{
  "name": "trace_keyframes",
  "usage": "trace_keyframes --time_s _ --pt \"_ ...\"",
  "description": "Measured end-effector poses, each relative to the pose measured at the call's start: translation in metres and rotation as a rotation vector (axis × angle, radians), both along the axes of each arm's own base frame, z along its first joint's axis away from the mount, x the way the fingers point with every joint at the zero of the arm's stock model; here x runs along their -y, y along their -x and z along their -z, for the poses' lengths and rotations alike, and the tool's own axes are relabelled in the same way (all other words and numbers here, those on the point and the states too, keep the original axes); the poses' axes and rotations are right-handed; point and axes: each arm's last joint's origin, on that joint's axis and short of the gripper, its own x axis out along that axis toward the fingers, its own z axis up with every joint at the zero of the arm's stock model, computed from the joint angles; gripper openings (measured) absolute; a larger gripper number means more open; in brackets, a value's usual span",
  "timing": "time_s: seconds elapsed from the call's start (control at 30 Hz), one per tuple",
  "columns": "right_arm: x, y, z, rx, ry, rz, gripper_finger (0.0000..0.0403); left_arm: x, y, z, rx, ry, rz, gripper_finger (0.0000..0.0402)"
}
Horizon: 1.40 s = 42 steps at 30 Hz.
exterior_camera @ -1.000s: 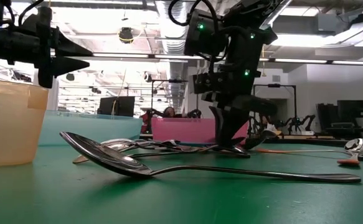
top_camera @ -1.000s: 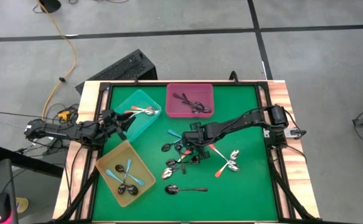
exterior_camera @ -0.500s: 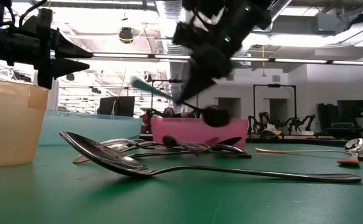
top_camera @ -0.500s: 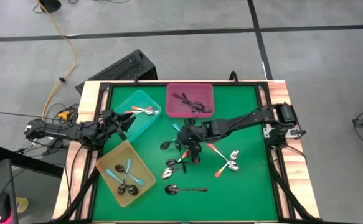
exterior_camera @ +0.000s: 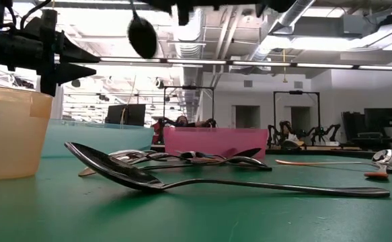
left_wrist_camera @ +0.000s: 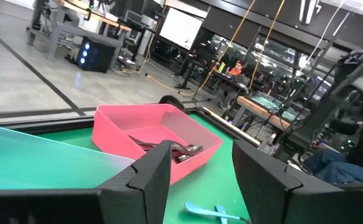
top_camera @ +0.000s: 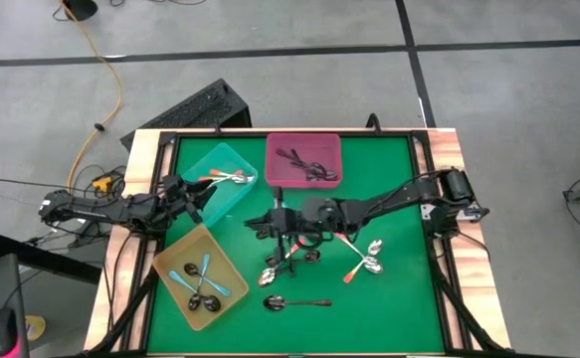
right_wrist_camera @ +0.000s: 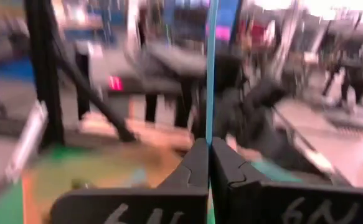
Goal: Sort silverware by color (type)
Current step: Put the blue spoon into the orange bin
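From above, the right arm stretches across the mat, its right gripper (top_camera: 282, 221) at centre, clamped on a blue-handled spoon (top_camera: 262, 223) above the loose spoons (top_camera: 294, 254) at 6 o'clock. The left gripper (top_camera: 192, 196) is part open, at the teal tray (top_camera: 232, 194).

Low view: the spoon's bowl hangs high.

Right wrist: fingers (right_wrist_camera: 197, 163) pinch the blue handle.

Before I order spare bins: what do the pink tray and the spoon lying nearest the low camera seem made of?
Pink tray: looks like matte moulded plastic, uniform colour, thin rounded walls. Nearest spoon: apparently polished metal throughout, its bowl and handle mirroring the ceiling lights.
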Motion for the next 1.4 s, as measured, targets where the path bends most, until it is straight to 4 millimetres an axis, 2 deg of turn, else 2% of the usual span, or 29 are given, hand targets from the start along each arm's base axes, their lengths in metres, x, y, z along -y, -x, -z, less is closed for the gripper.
trace_keyframes --time_s 0.1,0.23,0.43,0.53,0.67,1.0,1.13,1.23,1.4 --pt "-0.004 -0.009 -0.005 0.154 -0.066 -0.059 0.0008 0.0 0.0 0.0 0.002 0.002 -0.008 0.0158" --pt "-0.011 -0.026 -0.005 0.252 -0.165 -0.131 0.0008 0.0 0.0 0.0 0.004 0.004 -0.012 0.0158" --pt "-0.033 -0.055 -0.003 0.259 -0.179 -0.223 0.0008 0.0 0.0 0.0 0.005 0.005 -0.012 0.0158" --pt "-0.043 -0.067 -0.009 0.262 -0.174 -0.272 0.0008 0.0 0.0 0.0 0.007 0.005 -0.012 0.0158" --pt "-0.048 -0.071 -0.024 0.264 -0.158 -0.316 0.0008 0.0 0.0 0.0 0.006 0.005 -0.015 0.0158" --pt "-0.052 -0.069 -0.026 0.278 -0.181 -0.358 0.0008 0.0 0.0 -0.001 0.012 0.009 -0.015 0.0158" --pt "-0.055 -0.075 -0.009 0.327 -0.219 -0.445 0.0008 -0.001 0.001 -0.001 0.013 0.011 -0.031 0.0158" --pt "-0.057 -0.082 0.014 0.337 -0.276 -0.499 0.0008 -0.001 0.001 -0.001 0.014 0.012 -0.041 0.0158" --pt "-0.041 -0.089 0.026 0.317 -0.377 -0.504 0.0008 -0.001 0.001 0.0 0.009 0.013 -0.041 0.0158"
